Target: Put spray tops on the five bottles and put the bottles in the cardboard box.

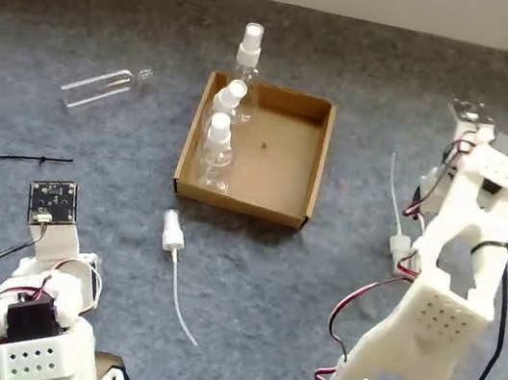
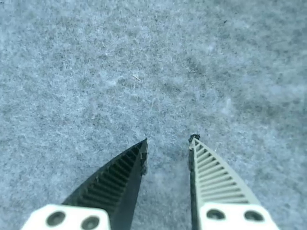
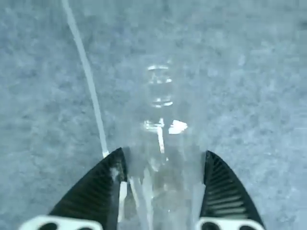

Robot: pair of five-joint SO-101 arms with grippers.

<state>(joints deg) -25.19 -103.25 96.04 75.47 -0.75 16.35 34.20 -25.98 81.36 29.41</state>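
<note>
The cardboard box [image 1: 279,216] sits mid-table. Two capped bottles [image 1: 217,140] stand along its left wall. A third capped bottle [image 1: 249,51] stands in its far left corner. An uncapped clear bottle [image 1: 105,87] lies far left. One spray top [image 1: 172,232] with its tube lies in front of the box, another spray top [image 1: 399,244] beside the right arm [image 1: 461,234]. My right gripper [image 3: 163,155] is shut on a clear bottle [image 3: 160,110] with a bare neck, low over the carpet. My left gripper [image 2: 168,143] hangs open over bare carpet at the near left.
A black zip tie [image 1: 20,159] lies on the grey carpet at the left. A thin white tube [image 3: 88,81] runs alongside the held bottle. The left arm's base [image 1: 40,330] stands at the near left corner. The carpet's far edge meets a wall.
</note>
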